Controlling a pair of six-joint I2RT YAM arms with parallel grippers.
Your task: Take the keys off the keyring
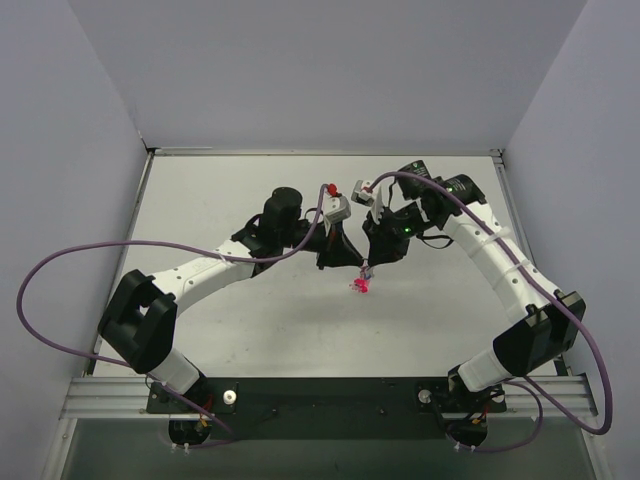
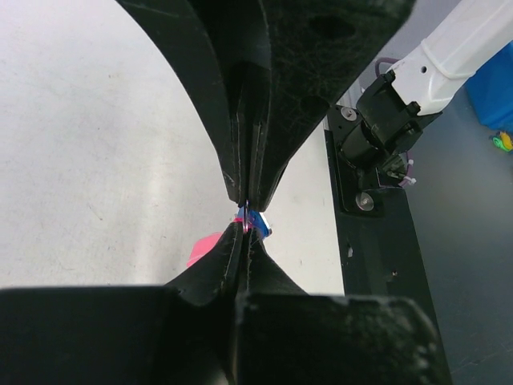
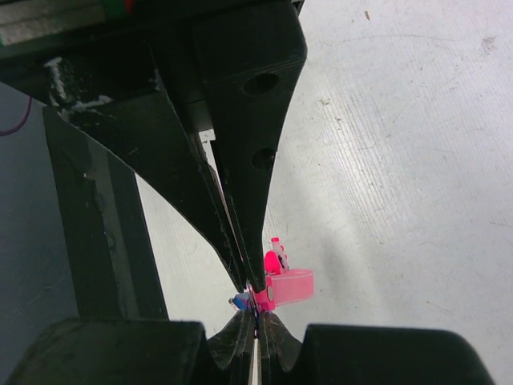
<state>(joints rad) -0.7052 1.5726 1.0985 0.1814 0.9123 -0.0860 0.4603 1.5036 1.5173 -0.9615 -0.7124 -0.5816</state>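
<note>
The jaws of the left arm (image 1: 205,270) and the right arm (image 1: 492,252) meet tip to tip over the desk (image 1: 250,335). Each pair is pressed together, pinching the little bunch of keys (image 1: 360,286). Pink heads stick out one side of the tips and the blue head the other. The keyring is too small to make out.

lab; grey-walled rig table (image 1: 260,330)
</note>
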